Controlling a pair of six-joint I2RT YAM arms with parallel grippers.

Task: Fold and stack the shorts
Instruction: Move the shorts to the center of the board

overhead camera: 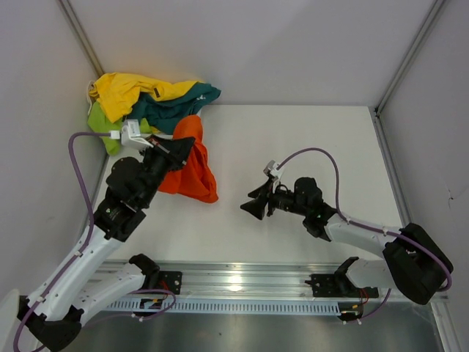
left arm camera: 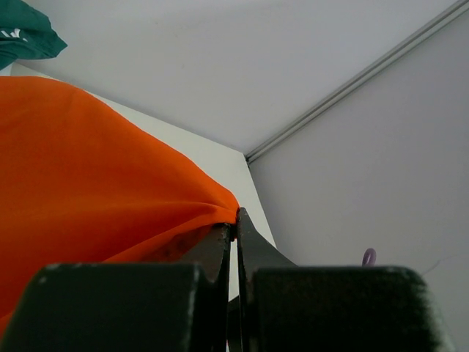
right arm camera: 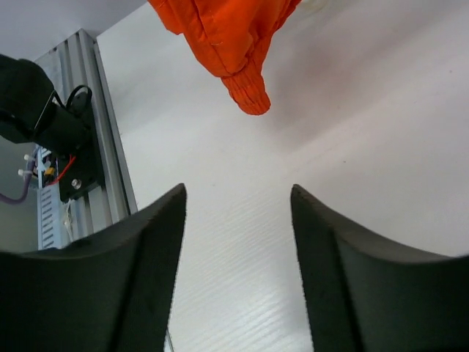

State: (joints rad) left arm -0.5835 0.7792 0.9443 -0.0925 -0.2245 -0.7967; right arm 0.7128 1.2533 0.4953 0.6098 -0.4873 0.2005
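— How far had you got with the shorts?
— Barely started. Your left gripper (left arm camera: 235, 220) was clamped on a fold of the orange shorts (overhead camera: 192, 170), which hung just in front of the pile (overhead camera: 150, 99). Your right gripper (right arm camera: 238, 194) sat well clear of the pile, fingers apart and empty.
— Anything folded?
— Nothing. The other pairs lay crumpled in the pile, and no stack existed.
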